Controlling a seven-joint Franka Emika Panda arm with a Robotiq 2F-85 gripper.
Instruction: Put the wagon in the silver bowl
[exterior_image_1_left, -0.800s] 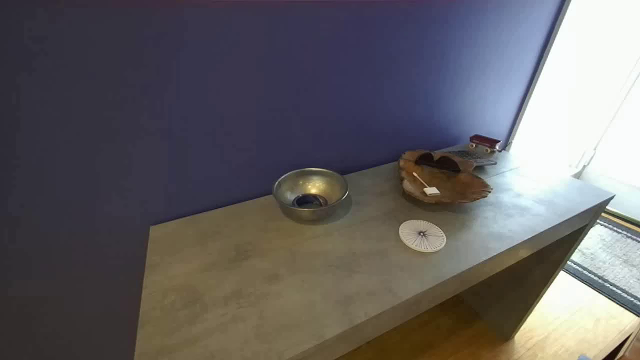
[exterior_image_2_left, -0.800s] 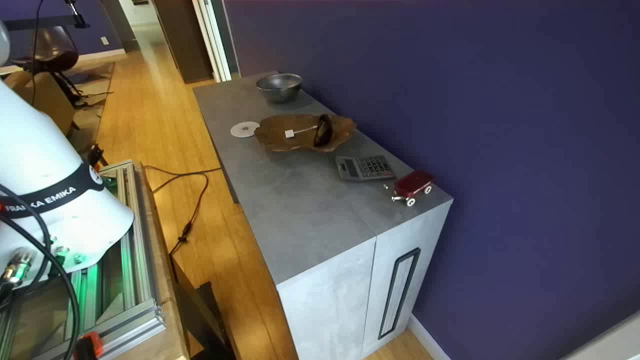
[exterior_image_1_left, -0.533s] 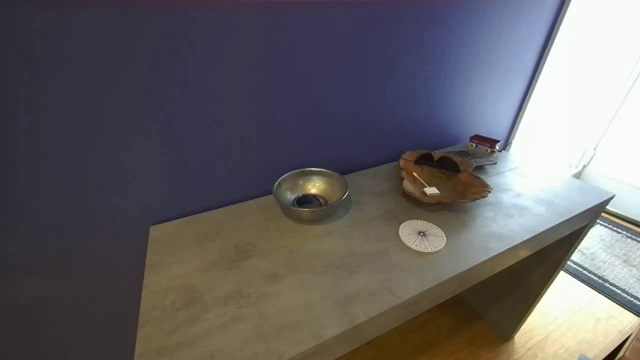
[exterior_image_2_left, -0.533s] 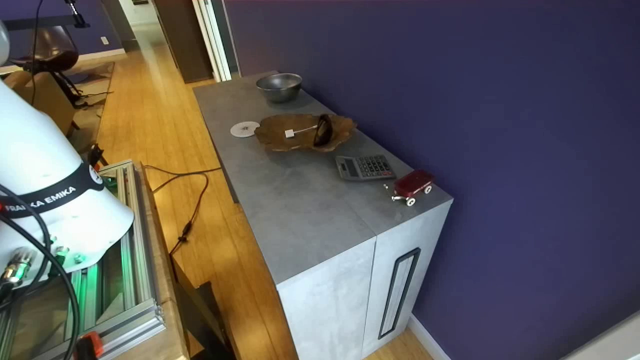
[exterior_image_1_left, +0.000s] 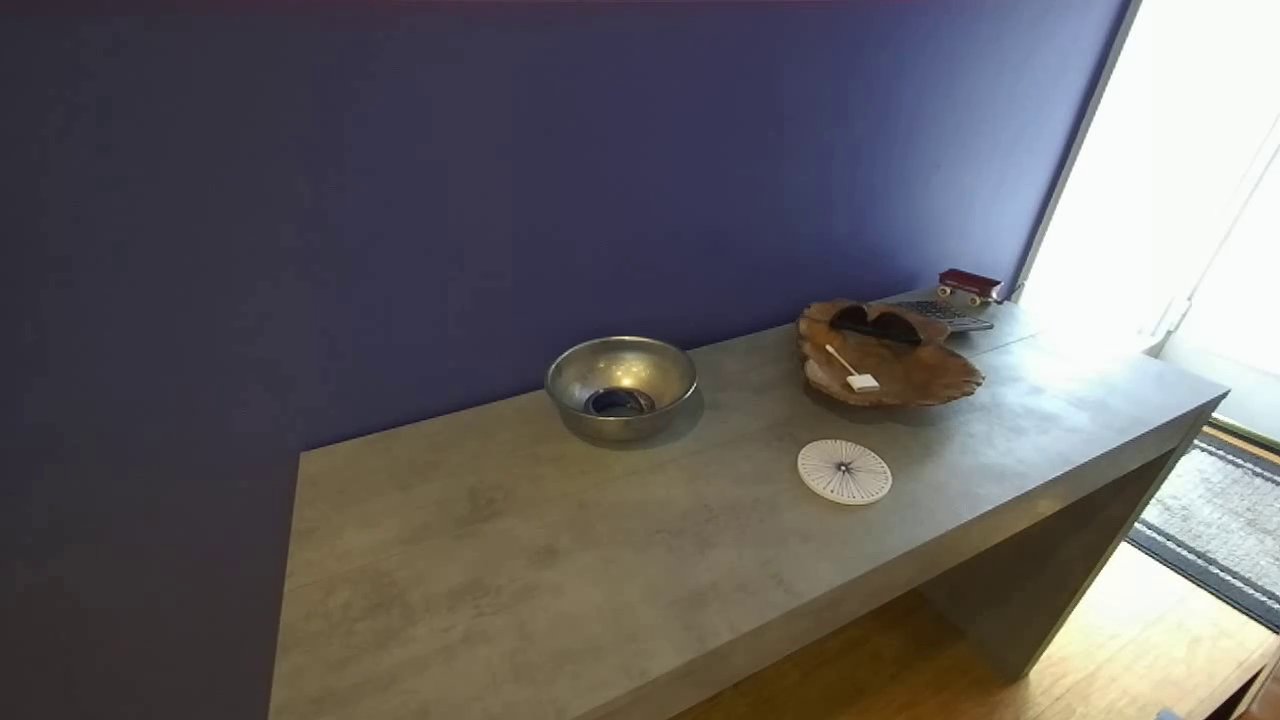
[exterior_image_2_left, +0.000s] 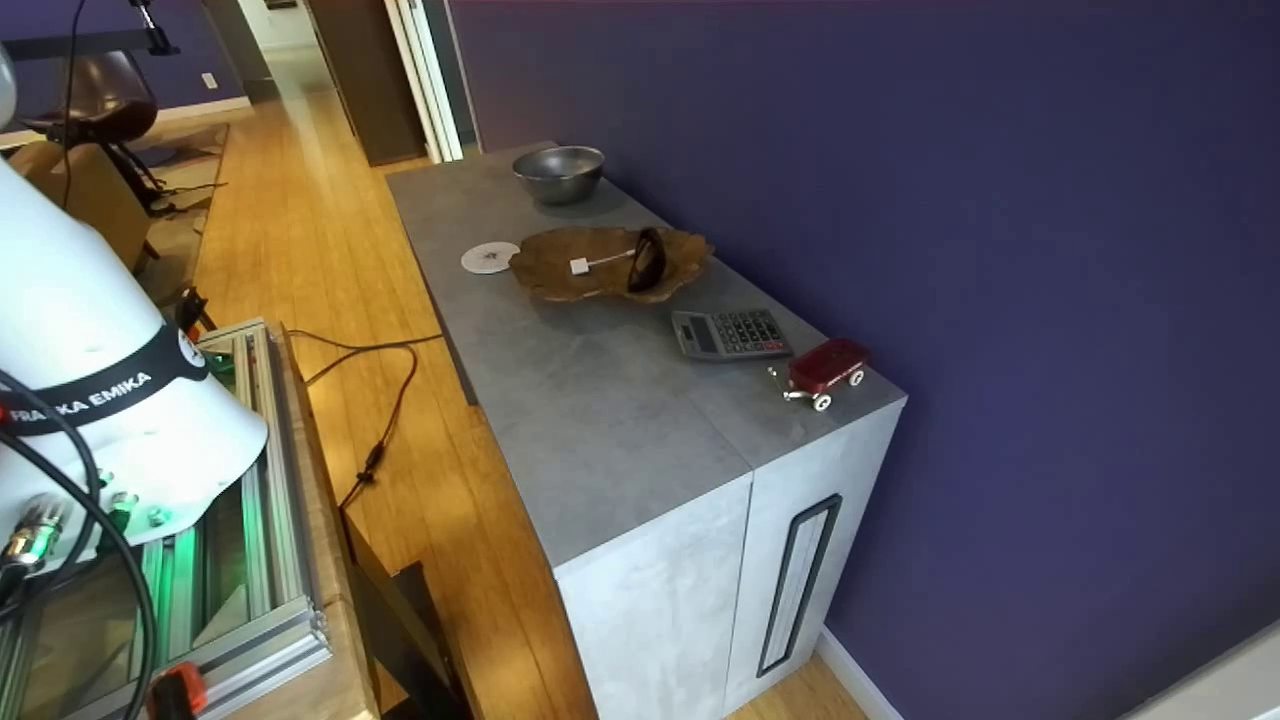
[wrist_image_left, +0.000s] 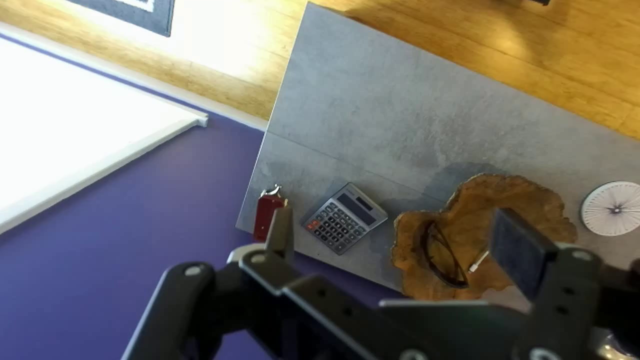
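The wagon (exterior_image_2_left: 828, 367), a small dark red toy with white wheels and a handle, stands upright at the cabinet's end near the wall. It also shows in an exterior view (exterior_image_1_left: 969, 283) and in the wrist view (wrist_image_left: 265, 215), partly behind a finger. The silver bowl (exterior_image_1_left: 612, 428) stands at the opposite end; it also shows in an exterior view (exterior_image_2_left: 558, 180). A dark round patch lies in its bottom. In the wrist view my gripper (wrist_image_left: 398, 234) is wide open and empty above the cabinet top, with the wagon beyond its left finger. Neither exterior view shows the gripper.
A brown wooden dish (exterior_image_2_left: 560, 285) holds sunglasses (exterior_image_2_left: 647, 262) and a white adapter (exterior_image_2_left: 579, 267). A calculator (exterior_image_2_left: 730, 335) lies between dish and wagon. A white disc (exterior_image_1_left: 845, 472) lies by the dish. The purple wall (exterior_image_2_left: 1000, 300) borders the cabinet top (exterior_image_2_left: 600, 420).
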